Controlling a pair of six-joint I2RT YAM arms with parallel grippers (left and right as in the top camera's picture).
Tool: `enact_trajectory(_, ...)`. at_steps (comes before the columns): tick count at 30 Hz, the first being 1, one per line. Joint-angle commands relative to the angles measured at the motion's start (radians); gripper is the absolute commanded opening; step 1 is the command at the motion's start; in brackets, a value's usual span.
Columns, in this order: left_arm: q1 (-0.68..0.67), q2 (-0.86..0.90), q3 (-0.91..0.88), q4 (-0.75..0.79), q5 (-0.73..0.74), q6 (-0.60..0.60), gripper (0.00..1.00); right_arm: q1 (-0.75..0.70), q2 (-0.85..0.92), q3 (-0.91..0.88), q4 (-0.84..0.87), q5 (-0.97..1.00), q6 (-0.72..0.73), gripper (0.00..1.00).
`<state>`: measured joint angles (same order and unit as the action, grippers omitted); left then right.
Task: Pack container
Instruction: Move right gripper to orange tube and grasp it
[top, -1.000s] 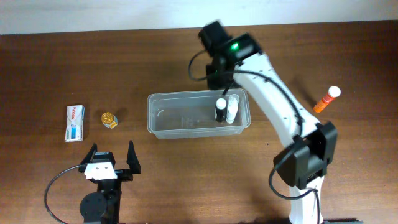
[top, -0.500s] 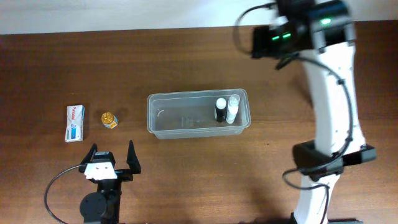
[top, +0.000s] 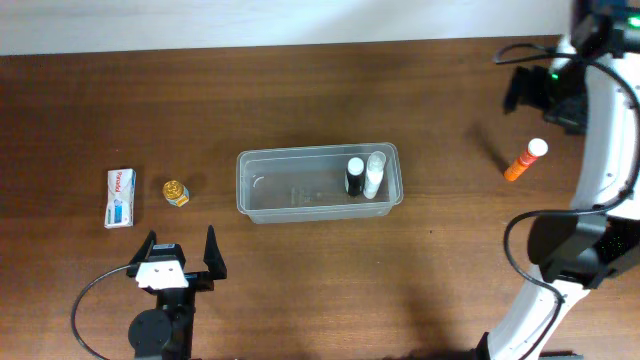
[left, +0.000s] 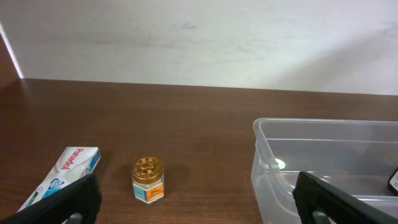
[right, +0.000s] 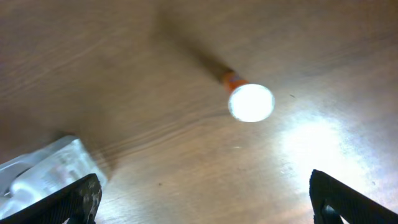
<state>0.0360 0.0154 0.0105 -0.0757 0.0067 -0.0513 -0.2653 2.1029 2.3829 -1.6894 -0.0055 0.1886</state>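
Brown table (top: 300, 100): right gripper (right: 208, 202), wide and empty, has swung from container (top: 250, 200) to orange tube (top: 526, 159), likely next; left gripper (top: 180, 250) gapes idle.

I count one clear container (top: 300, 153) on my one desk (top: 300, 90). In it are two bottles: one black bottle (top: 354, 177) and one white bottle (top: 374, 175). Outside it lie three loose things, one of each kind: one orange tube (top: 524, 161) with a white cap, one small gold-lidded jar (top: 176, 192) and one white box (top: 120, 197) with red lettering. That makes five small items in all, two inside and three on the bare wood. Of arms I have two, each with one tool: my left tool (top: 181, 249) and my right tool (right: 205, 199).
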Motion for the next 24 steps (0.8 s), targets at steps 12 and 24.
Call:
enact_trajectory(12, 0.006, -0.009, -0.002, -0.008, -0.004, 0.012, 0.99, -0.156, 0.003, -0.085, 0.08, -0.031, -0.017, 0.99)
enact_trajectory(24, 0.006, -0.009, -0.002, -0.007, -0.004, 0.012, 0.99, -0.1, 0.008, -0.311, 0.272, -0.04, -0.044, 0.98)
